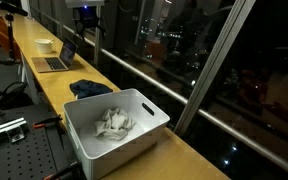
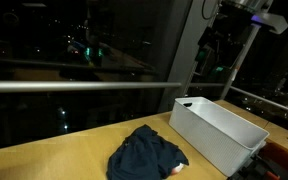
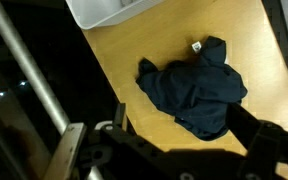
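Soft, light, floppy dark garment (image 3: 189, 88) lies crumpled on counter (image 3: 214, 25), probably best pinched at a raised middle fold; gripper (image 3: 174, 128) hangs above, fingers spread, empty.

Setting: an office or laboratory workspace at night. A long wooden counter (image 1: 49, 85) ran beside tall glazing (image 1: 224, 60) through which city lights showed. An open laptop (image 1: 56, 57) and a bowl (image 1: 44, 45) stood on it, and a perforated metal breadboard (image 1: 19, 150) adjoined it.
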`<action>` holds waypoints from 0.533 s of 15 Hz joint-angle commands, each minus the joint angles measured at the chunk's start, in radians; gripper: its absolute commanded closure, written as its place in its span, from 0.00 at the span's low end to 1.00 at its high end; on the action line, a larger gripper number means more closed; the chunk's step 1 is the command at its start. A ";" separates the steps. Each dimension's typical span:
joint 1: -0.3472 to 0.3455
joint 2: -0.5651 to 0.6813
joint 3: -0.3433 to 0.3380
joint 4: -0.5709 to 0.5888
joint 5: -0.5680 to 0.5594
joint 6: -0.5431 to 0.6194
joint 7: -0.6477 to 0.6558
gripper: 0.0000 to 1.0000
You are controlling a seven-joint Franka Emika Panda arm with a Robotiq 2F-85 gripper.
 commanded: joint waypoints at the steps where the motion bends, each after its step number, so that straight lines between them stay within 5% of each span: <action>1: 0.032 0.164 0.022 0.100 -0.120 0.020 0.090 0.00; 8: 0.144 0.452 -0.021 0.227 -0.291 0.059 0.312 0.00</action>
